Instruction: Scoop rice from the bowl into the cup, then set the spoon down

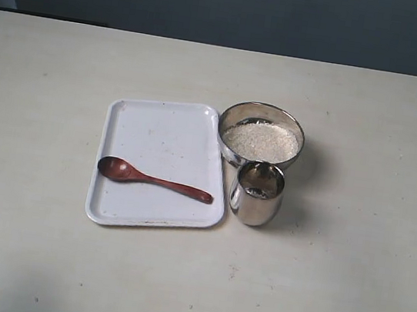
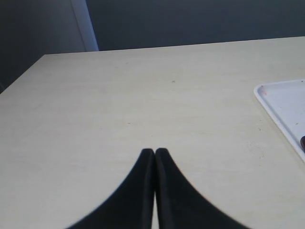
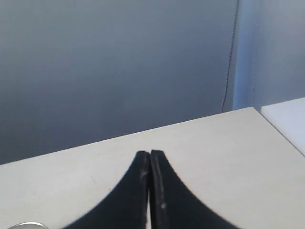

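The steel bowl [image 1: 233,121] holds a heap of white rice [image 1: 261,140] at the middle of the table. Just in front of it stands the steel cup [image 1: 256,201]. The dark wooden spoon [image 1: 151,178] lies flat on the white tray [image 1: 169,131], handle pointing toward the cup. Neither arm shows in the exterior view. My left gripper [image 2: 154,151] is shut with nothing between its fingers, over bare table left of the tray's corner [image 2: 281,102]. My right gripper [image 3: 149,153] is shut and empty too, above bare tabletop.
The cream table [image 1: 346,284] spreads wide around the tray, bowl and cup. A dark wall runs behind its far edge. A sliver of a metal rim [image 3: 26,224] shows at the edge of the right wrist view.
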Controlling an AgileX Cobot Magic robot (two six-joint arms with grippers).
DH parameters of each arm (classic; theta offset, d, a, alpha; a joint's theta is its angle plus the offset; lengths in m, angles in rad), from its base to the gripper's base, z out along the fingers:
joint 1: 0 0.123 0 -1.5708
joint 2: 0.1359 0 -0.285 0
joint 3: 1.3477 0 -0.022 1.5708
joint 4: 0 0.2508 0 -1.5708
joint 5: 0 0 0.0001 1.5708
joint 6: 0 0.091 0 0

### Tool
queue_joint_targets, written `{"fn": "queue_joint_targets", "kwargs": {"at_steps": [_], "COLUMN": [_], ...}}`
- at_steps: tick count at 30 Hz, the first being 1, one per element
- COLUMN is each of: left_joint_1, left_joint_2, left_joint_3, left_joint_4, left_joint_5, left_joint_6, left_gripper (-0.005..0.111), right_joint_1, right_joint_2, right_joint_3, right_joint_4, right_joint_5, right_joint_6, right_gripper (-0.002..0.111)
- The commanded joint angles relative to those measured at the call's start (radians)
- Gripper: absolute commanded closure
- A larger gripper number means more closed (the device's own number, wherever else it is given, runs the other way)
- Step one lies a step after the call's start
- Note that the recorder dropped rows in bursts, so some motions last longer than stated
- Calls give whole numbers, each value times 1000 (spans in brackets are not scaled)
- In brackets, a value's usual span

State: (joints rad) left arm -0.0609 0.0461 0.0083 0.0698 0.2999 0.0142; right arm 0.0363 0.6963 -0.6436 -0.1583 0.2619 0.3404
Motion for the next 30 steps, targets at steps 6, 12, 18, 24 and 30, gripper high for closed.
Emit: {"fn": "queue_joint_targets", "kwargs": {"at_steps": [6,12,18,24,30], "left_joint_1": [-2,-2,-2,-2,-2], "left_joint_2": [1,1,1,1,1], "left_joint_3": [-8,-8,-8,-8,-8], "left_joint_4": [0,0,0,0,0], "left_joint_5": [-9,-9,-11,-11,-11], "left_joint_6": [-5,-5,-5,-5,-5], "left_gripper": [106,106,106,106,106], "right_joint_1": [-188,-170,-80,-70,-70], "right_joint_2": [-510,-696,-696,-696,-696], "right_joint_3": [545,644,644,644,644], "right_joint_4": [82,82,82,93,93], "right_joint_5": [-371,-371,-319,-312,-312], "right_joint_6": [-3,1,1,5,5], "right_gripper": [108,108,108,108,108]}}
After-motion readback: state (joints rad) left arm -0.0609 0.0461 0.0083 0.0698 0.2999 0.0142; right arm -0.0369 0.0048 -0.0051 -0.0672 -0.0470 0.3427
